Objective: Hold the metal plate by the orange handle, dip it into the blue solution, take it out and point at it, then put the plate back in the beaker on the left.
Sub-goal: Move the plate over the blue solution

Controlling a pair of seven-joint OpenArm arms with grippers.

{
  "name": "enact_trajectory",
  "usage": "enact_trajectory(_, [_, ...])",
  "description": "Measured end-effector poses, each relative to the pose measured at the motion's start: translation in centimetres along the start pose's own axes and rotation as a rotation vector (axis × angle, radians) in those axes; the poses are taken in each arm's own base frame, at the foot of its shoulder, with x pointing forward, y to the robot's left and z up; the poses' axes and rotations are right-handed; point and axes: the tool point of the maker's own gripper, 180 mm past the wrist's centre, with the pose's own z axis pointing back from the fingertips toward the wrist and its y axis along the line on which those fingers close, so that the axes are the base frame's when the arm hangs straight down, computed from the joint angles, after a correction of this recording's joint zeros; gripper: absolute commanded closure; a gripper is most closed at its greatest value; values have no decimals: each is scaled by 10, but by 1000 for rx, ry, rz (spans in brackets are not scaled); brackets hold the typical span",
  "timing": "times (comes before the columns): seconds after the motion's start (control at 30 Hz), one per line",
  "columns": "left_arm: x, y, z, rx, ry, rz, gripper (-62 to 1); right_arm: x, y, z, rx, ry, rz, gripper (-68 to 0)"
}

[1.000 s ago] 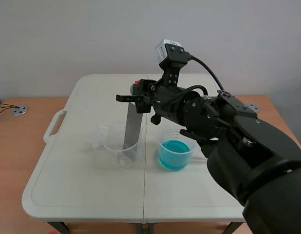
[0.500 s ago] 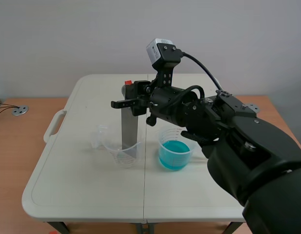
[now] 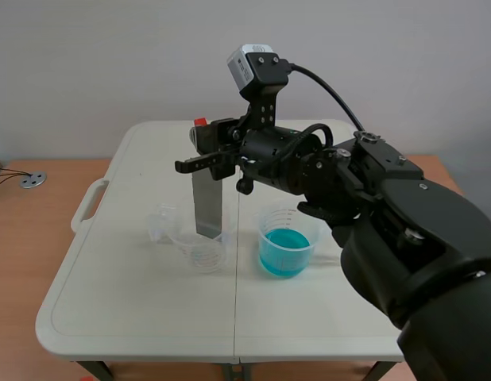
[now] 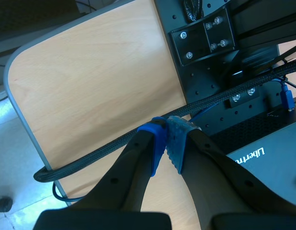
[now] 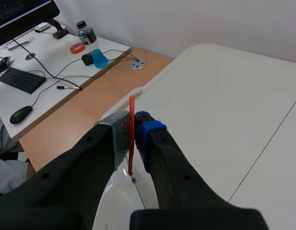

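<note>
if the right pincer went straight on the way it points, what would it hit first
Probably the white table near its edge; nothing stands nearer in that line. Depth is unclear: the right pincer, shut on the plate, might clear it.

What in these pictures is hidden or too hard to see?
- Scene view: the right fingers cover most of the orange handle.
- Right wrist view: the metal plate is edge-on between those fingers, its faces unseen.
- Scene view: the left fingers lie outside the frame.

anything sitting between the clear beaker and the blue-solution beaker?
Nothing. The scene view shows bare table there, with only its centre seam between the clear beaker and the blue-solution beaker.
</note>
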Motion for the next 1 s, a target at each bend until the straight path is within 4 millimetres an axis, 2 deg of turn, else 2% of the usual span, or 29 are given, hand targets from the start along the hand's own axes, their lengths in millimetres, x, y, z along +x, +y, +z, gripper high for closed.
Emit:
enact_trajectory(0.43, [0, 0, 0, 0, 0, 0, -27, 38, 26, 16, 19, -85, 115, -11])
enact_trajectory(0.7, [0, 0, 0, 0, 0, 0, -27, 72, 42, 25, 34, -130, 188, -11])
enact_trajectory(0.87, [2, 0, 0, 1, -9, 0, -27, 82, 48, 29, 37, -124, 222, -11])
enact_trajectory(1.0, [8, 12, 3, 32, -38, -2, -27, 91, 52, 33, 37, -129, 246, -11])
